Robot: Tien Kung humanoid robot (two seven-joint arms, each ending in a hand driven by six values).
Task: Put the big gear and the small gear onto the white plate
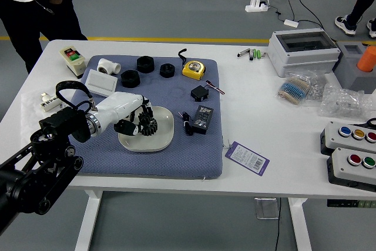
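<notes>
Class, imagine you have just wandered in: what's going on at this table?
A robot's left hand is over the left part of the white plate, right beside or against a black gear. Whether it grips that gear, or holds another one, can't be made out. Only this one gear shows clearly at the plate. A person stands beyond the far left corner, handling nothing on the table.

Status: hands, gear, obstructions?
Left black-and-white robot hand over rounded white plate, right out of view. Black toothed gear on plate, partly hidden; grip unclear. No other obstruction seen.
</notes>
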